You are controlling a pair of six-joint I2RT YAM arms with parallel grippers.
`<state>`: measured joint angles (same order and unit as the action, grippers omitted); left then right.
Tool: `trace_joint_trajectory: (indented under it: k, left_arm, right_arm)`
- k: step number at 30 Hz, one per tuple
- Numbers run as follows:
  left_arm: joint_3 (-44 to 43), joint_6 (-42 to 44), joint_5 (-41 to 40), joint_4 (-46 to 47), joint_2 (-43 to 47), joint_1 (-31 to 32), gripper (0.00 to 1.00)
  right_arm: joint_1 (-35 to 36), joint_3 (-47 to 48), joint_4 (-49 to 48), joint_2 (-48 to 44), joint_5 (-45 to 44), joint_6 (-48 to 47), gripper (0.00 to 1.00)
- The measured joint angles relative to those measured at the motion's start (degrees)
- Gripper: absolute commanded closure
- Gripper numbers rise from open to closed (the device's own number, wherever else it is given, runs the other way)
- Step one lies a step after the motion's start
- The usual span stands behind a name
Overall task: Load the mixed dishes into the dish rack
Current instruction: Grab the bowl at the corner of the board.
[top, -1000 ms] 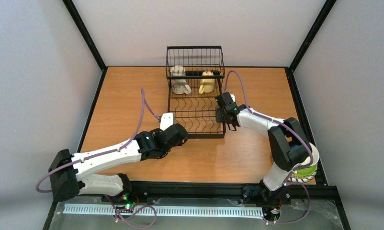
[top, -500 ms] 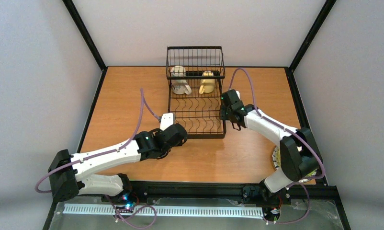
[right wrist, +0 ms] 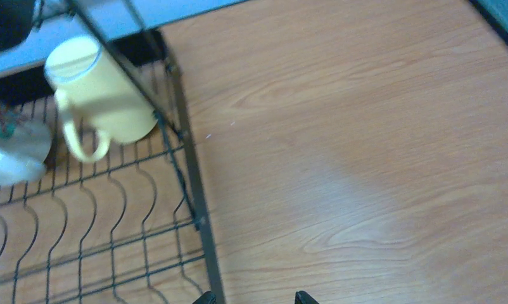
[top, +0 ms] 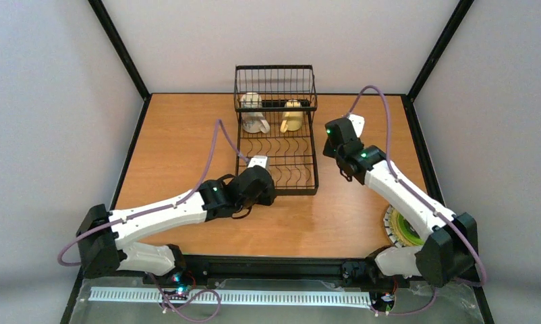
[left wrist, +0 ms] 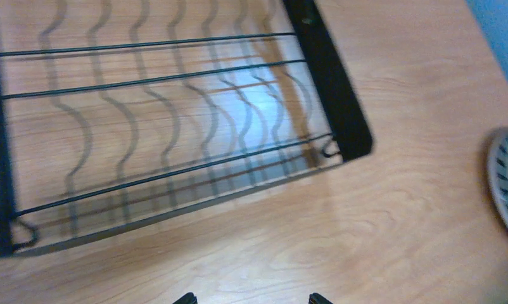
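Done: white mug point(top: 254, 116) + cream mug point(top: 293, 116) sitting in dish rack point(top: 281, 169), far end.
Left: stack w/ lime-green plate point(top: 410, 232) waiting, table point(top: 180, 148) near-right.
L gripper point(left wrist: 251, 299), R gripper point(right wrist: 253, 297): both hovering by rack, fingers apart, empty.

We see the black wire dish rack point(top: 276, 158) lying flat. In its taller far basket the white mug point(top: 253, 116) lies tilted, the cream-yellow mug point(top: 292, 117) just to its right. The lime-green plate point(top: 409, 233) sits stacked well apart, near-right of the rack.
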<state>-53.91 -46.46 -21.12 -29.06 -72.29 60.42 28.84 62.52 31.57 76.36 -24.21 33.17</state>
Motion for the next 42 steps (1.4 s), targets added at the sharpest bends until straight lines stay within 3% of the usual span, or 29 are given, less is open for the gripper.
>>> trace_joint_trajectory:
  k: [8,13,16,24,34,42]
  left_arm:
    - [-5.77,7.78,11.63,9.01,-6.93,0.02,0.00]
    - [-11.41,11.10,16.55,13.09,-14.21,0.48,0.00]
    - [-15.06,12.74,19.17,14.80,-18.99,1.29,0.00]
    - [-25.75,17.27,28.22,18.64,-32.68,3.91,0.00]
    - [-39.19,21.22,40.83,23.10,-46.86,4.42,0.00]
    - [-53.81,21.00,46.25,24.61,-57.66,4.42,0.00]
  right_arm:
    - [-0.83,5.53,5.55,-2.45,-11.28,4.63,0.27]
    - [-1.44,14.97,6.73,-1.53,-13.75,3.85,0.27]
    - [-1.55,22.97,6.84,0.24,-13.88,1.46,0.20]
    - [-1.60,40.41,6.23,4.79,-6.51,-8.59,0.12]
    - [-1.60,44.87,7.43,3.85,3.78,-14.82,0.10]
    - [-1.60,43.08,11.63,0.76,6.03,-15.15,0.10]
